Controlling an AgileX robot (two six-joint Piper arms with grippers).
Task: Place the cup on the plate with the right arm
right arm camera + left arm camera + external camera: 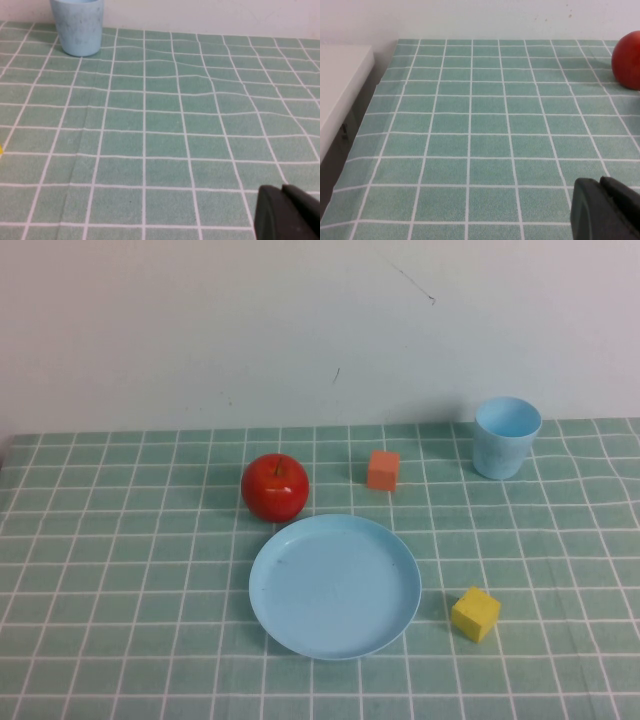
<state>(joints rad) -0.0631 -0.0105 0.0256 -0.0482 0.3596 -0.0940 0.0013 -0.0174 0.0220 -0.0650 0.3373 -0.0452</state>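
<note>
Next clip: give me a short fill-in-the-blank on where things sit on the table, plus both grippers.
1. The cup stands upright at the table's far ____ side.
2. The plate holds ____.
3. The fruit beside the plate's far left rim is a red ____.
4. The cube nearest the cup is ____, while the other cube is yellow.
The left gripper and right gripper each show only in their own wrist view.
Missing words: right; nothing; apple; orange

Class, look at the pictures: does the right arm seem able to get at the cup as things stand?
Probably yes. The cup stands upright and alone; only bare checked cloth lies between it and the right tool. The left tool hovers far short of the apple, well away.
</note>
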